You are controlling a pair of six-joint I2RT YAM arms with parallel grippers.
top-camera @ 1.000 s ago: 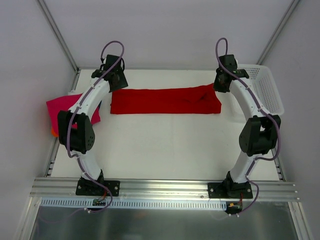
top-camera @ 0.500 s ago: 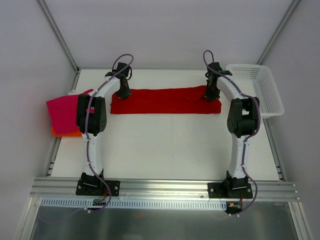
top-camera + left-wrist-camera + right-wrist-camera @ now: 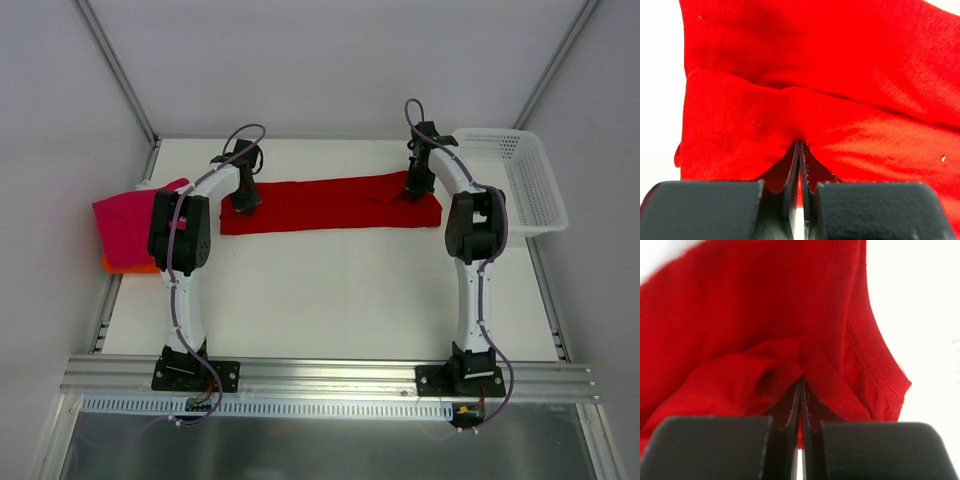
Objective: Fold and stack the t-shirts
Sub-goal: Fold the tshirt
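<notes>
Both ends of our red t-shirt (image 3: 330, 203), stretched near the table's (image 3: 330, 290) far edge, are pinched tight by the left gripper (image 3: 800, 147) and right gripper (image 3: 801, 382), probably so we can fold it across.

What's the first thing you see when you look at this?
A long bright red t-shirt stretched across the far side of the white table. The left gripper and right gripper each pinch one end of it. A folded pink shirt sits at the left edge, a white basket at the right.
</notes>
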